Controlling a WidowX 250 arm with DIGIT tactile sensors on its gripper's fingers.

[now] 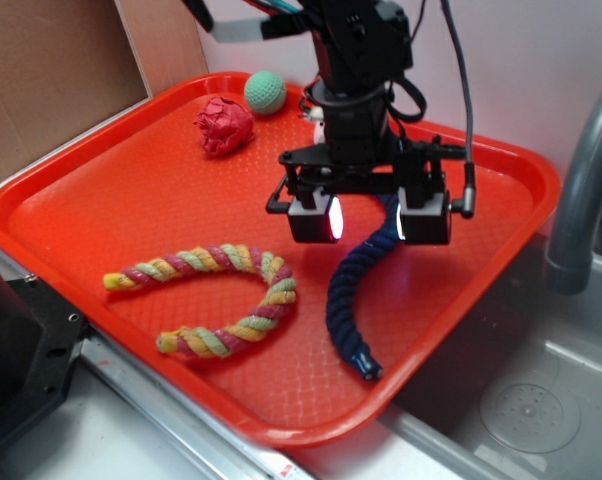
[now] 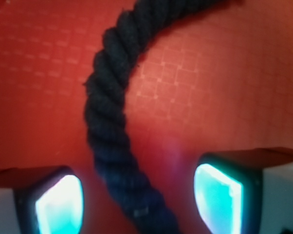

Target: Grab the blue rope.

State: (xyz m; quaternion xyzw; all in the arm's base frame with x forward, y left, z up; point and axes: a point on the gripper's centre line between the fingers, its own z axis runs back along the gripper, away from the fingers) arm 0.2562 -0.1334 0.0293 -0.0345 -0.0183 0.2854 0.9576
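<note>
End effector (image 1: 369, 220) astride curved navy blue rope (image 1: 346, 300)

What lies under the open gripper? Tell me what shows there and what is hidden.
Between the fingers of the gripper runs the blue rope, lying on the red tray. In the exterior view the gripper covers the rope's upper end.

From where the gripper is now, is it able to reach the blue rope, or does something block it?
Probably yes. The gripper is open and sits right above the blue rope, which runs between its two fingers in the wrist view. Nothing lies between them on the red tray.
</note>
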